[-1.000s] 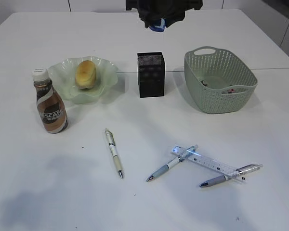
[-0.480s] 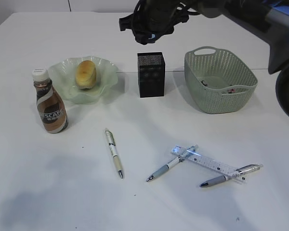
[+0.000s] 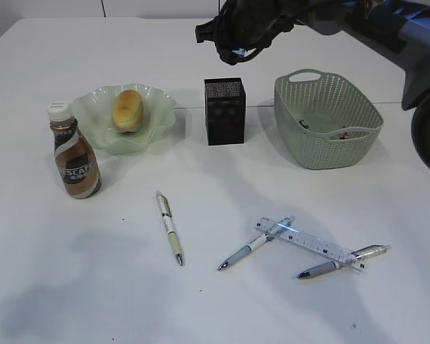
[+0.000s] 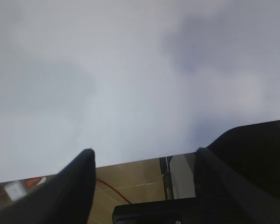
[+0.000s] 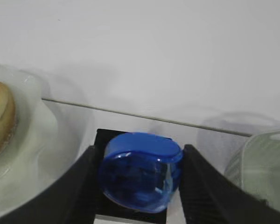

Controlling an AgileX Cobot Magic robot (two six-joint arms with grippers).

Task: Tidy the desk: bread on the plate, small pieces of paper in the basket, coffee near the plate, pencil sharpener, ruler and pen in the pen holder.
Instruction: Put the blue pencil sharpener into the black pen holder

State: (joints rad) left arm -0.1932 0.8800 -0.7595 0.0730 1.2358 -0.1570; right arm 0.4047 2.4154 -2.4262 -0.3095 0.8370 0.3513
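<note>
My right gripper (image 3: 238, 49) hangs above the black mesh pen holder (image 3: 224, 111), shut on a blue pencil sharpener (image 5: 140, 170) whose blue shows under the fingers (image 3: 236, 51). In the right wrist view the pen holder (image 5: 101, 137) lies directly beneath the sharpener. The bread (image 3: 127, 109) rests in the ruffled green plate (image 3: 158, 123), with the coffee (image 3: 75, 154) bottle standing at its left front. A clear ruler (image 3: 312, 244) lies on the desk (image 3: 50, 272) across two pens (image 3: 251, 247) (image 3: 340, 261); a third pen (image 3: 169, 228) lies apart. My left gripper (image 4: 143, 154) is open and empty, over the desk edge.
The green basket (image 3: 322, 149) stands right of the pen holder with small scraps (image 3: 303, 124) inside. The right arm (image 3: 387, 29) reaches in from the upper right. The plate (image 5: 37, 140) and basket (image 5: 266, 163) flank the pen holder closely.
The right gripper with the sharpener has come lower and shifted slightly right above the pen holder, and more of its arm shows. Nothing on the desk has moved.
</note>
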